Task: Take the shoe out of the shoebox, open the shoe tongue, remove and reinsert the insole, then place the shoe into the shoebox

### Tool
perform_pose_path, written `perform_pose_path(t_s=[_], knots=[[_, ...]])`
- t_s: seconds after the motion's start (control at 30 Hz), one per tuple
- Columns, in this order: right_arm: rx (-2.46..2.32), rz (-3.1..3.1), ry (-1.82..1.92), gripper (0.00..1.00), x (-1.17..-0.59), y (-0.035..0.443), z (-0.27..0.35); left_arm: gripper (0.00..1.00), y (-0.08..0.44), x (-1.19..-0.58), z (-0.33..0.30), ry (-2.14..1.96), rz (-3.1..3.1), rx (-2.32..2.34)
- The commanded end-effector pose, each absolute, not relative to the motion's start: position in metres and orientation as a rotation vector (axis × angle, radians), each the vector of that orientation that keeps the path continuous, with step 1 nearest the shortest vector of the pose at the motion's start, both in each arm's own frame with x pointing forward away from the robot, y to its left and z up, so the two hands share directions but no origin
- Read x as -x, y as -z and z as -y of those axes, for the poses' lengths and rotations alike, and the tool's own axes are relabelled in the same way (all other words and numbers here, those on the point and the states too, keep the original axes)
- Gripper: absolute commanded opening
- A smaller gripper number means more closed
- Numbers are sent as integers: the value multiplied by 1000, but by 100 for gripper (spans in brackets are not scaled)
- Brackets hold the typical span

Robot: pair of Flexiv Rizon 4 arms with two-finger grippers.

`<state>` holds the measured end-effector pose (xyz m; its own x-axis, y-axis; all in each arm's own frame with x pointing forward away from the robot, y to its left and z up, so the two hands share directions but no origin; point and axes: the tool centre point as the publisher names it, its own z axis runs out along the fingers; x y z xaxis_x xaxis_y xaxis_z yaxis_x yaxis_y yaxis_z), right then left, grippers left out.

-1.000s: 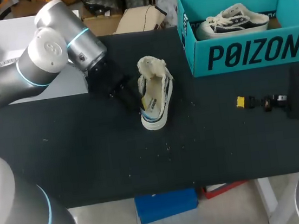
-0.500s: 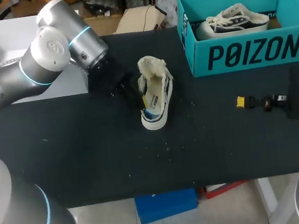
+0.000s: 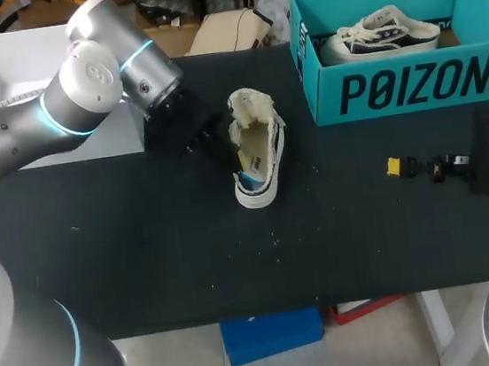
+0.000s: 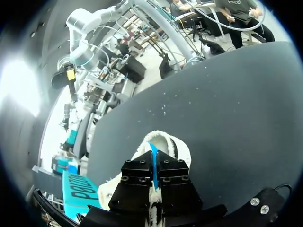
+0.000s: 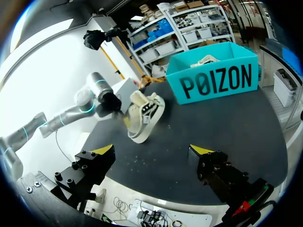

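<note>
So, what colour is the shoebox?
The shoebox is teal with dark lettering on its front wall; the head view shows it best.

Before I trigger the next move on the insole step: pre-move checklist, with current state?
1. Shoe out of the shoebox, lying on the table: ok.
2. Tongue pulled back, opening exposed: ok.
3. Left end effector shut on the shoe, pinching a blue strip: ok.
4. That strip is the insole, not the lining: cannot tell.
5. Insole out of the shoe: not ok.
6. Right end effector open, well clear of the shoe: ok.
</note>
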<state>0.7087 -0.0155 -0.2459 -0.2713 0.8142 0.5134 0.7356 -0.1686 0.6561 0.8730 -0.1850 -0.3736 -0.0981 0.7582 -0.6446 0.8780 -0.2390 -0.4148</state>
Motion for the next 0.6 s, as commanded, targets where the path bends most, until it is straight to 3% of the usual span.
perform_pose_path(t_s=[0.03, 0.07, 0.1, 0.13, 0.6], knots=[[-1843, -1969, -1445, 100, -708, 246, 16, 11, 381, -876, 197, 1273, -1864, -2035], [-1843, -1969, -1445, 100, -708, 246, 16, 23, 383, -873, 198, 1283, -1867, -2043], [-1843, -1969, -1445, 100, -708, 246, 16, 46, 384, -871, 199, 1288, -1868, -2045], [-1843, -1969, -1445, 100, -708, 246, 16, 100, 384, -869, 200, 1300, -1867, -2049], [-1843, -1969, -1445, 100, -708, 246, 16, 100, 326, -850, 164, 1255, -1831, -2008]])
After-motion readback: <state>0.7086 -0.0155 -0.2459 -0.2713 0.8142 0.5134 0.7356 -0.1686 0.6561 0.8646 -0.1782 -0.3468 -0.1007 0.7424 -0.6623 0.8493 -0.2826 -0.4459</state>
